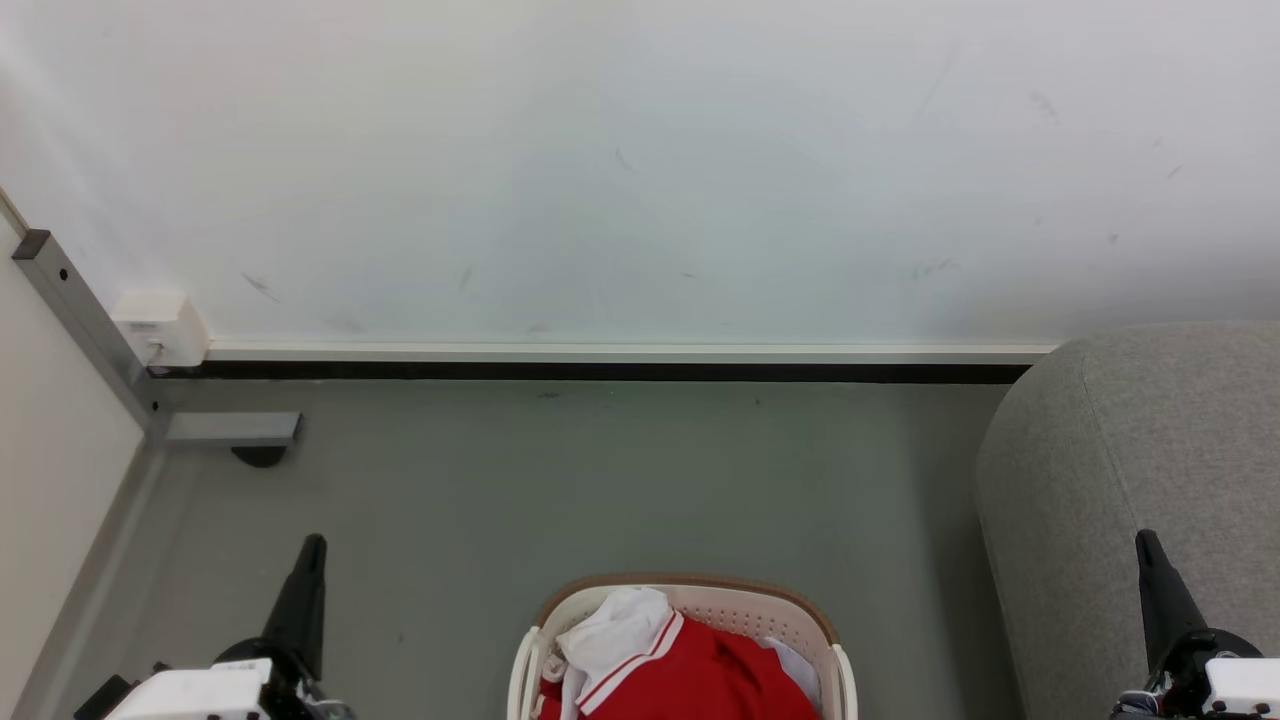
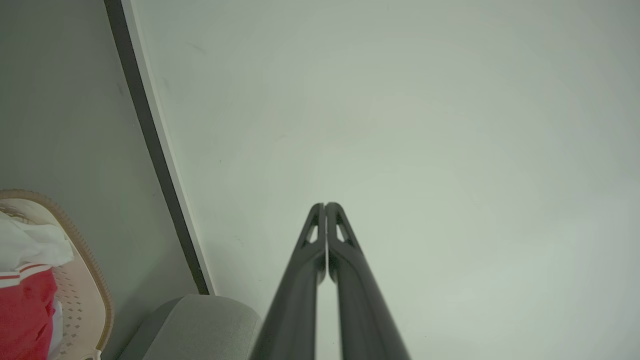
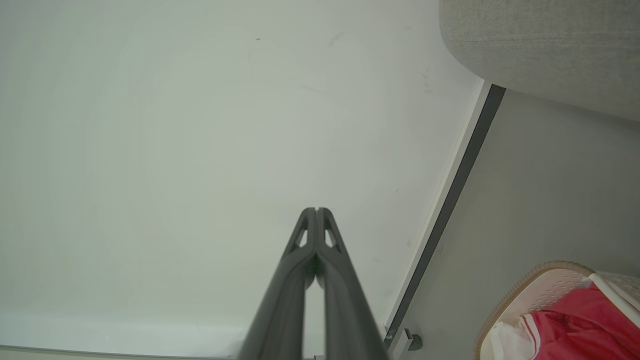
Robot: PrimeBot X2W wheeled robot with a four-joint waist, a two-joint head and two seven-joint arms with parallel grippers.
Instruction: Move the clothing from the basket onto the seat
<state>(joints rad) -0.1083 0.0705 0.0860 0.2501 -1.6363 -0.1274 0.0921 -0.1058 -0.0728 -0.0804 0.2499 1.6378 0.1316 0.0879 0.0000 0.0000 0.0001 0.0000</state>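
Soft bright red clothing point(image 1: 700, 675) with a white striped collar lies in the oval cream perforated plastic basket point(image 1: 690, 583), near centre, between the left gripper point(image 1: 313, 545) and right gripper point(image 1: 1144, 540), both closed tight, holding nothing; the large grey fabric seat point(image 1: 1130, 450) stands right

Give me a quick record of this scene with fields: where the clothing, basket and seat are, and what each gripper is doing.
clothing: red with white parts and striped trim, piled in the basket
basket: on the grey floor, between the two grippers
seat: grey, on the robot's right of the basket, a strip of floor between them; no clothing on the part in view
left gripper: fingers shut, empty
right gripper: fingers shut, empty, by the seat
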